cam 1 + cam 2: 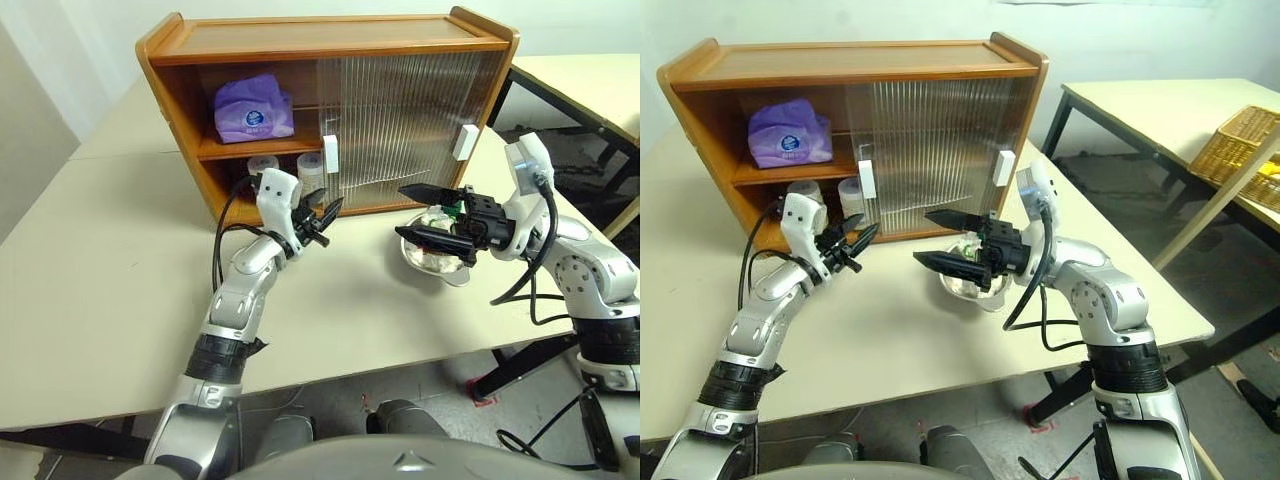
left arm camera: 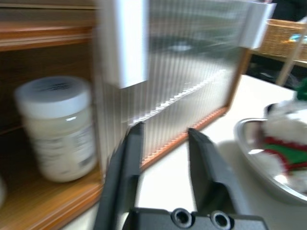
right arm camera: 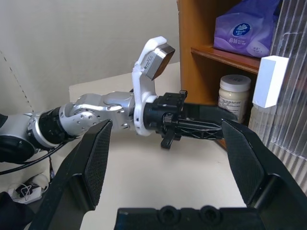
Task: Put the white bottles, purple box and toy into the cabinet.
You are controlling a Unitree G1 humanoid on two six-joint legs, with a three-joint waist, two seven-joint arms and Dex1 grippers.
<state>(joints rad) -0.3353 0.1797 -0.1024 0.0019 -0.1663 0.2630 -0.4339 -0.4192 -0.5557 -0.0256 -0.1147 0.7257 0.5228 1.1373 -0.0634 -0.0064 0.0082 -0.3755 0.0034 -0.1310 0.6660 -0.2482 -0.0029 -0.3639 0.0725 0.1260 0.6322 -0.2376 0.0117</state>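
A lab-like room: plain tables, trailing floor cables, bare walls.

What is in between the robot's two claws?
Only bare table top lies between the left gripper and the right gripper; the head views show it. The toy in its steel bowl sits beneath the right one.

steel bowl on cream table, wicker basket on neighbouring table
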